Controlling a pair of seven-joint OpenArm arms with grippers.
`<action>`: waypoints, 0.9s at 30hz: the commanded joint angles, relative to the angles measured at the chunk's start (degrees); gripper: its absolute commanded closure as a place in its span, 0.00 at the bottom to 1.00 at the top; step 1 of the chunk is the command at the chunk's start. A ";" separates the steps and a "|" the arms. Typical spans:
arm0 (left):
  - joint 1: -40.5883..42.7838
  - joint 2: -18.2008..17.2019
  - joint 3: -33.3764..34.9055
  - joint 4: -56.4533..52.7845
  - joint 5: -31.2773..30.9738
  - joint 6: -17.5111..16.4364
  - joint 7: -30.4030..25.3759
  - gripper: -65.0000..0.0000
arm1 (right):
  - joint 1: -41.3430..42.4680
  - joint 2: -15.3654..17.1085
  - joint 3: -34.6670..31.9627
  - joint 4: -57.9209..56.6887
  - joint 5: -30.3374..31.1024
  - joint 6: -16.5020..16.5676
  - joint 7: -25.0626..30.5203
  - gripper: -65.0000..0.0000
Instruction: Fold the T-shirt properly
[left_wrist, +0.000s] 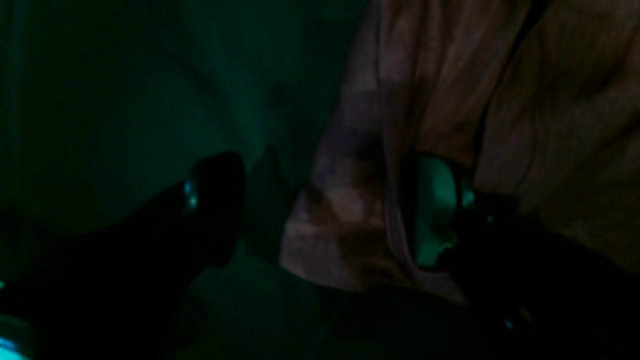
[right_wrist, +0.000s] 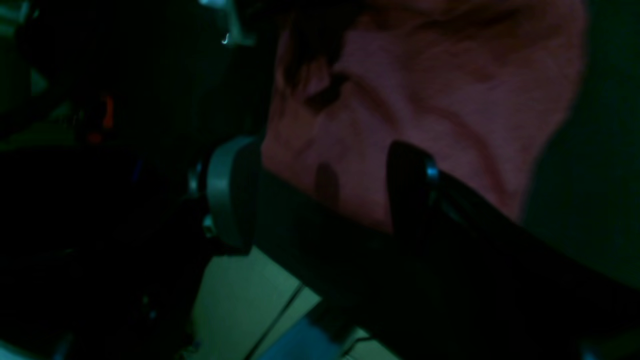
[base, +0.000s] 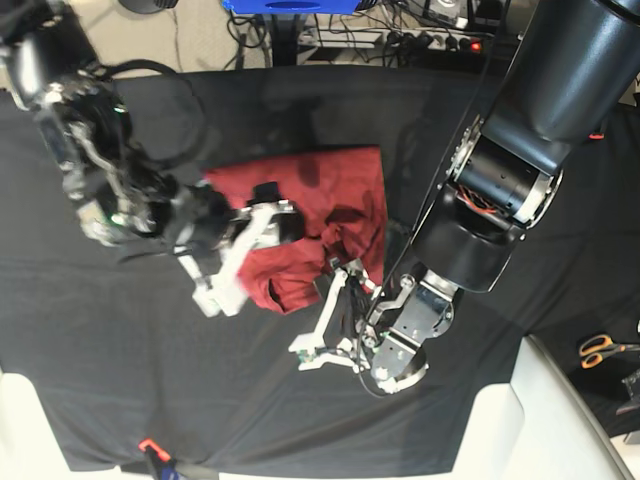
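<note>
The T-shirt (base: 320, 205) lies bunched between both arms, the left arm's jaws parted around its near hem, the right arm's open in the air above it, neither clamped.

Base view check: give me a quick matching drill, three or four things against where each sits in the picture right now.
Things:
1. maroon soft knit T-shirt
2. orange-handled scissors
3. left gripper
4. right gripper

Places:
A. at the shirt's left edge
B. far right, beside the black table cloth
C. bunched in the middle of the cloth
D. at the shirt's lower edge

Pairs: 1-C, 2-B, 3-D, 4-A
</note>
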 joint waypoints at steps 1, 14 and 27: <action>-2.11 0.18 -0.32 0.92 -0.29 0.10 -0.29 0.30 | 0.99 -1.05 0.12 -0.33 0.72 0.57 -0.85 0.53; -2.20 0.18 -0.40 0.92 -0.56 0.10 -0.29 0.30 | 6.88 -11.24 0.03 -15.37 0.37 9.45 -4.10 0.95; -2.20 0.18 -0.49 0.92 -0.47 0.10 -0.29 0.30 | 9.51 -12.74 0.12 -28.03 0.63 13.84 2.14 0.95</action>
